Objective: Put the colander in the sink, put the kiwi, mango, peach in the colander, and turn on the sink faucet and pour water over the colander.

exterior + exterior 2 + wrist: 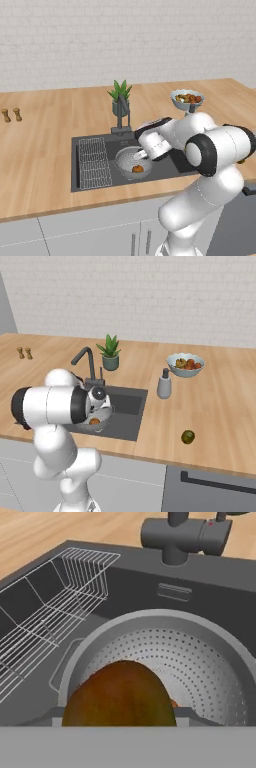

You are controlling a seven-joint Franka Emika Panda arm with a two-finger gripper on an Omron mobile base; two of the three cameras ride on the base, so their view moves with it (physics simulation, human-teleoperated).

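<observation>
Faucet [182, 534] cut off by the top edge above the colander [200, 657]; spout out of frame. Brown-green fruit [120, 697] cut off at the bottom, hiding most of an orange fruit [173, 703] behind it. Colander [102, 417] largely hidden behind the arm. Fruit bowl [187, 98] contents too small to tell.

This is a home kitchen, rendered rather than real. A long wooden counter [45, 145] runs along a white brick wall [125, 35], with pale grey cabinet doors [90, 235] below it. A dark sink [82, 187] with a wire rack [94, 162] and a faucet [86, 363] is set into the counter. Near it stand a potted plant [110, 352], a soap dispenser [164, 384] and a bowl of fruit [185, 364], and far left two small shakers [11, 115].
</observation>
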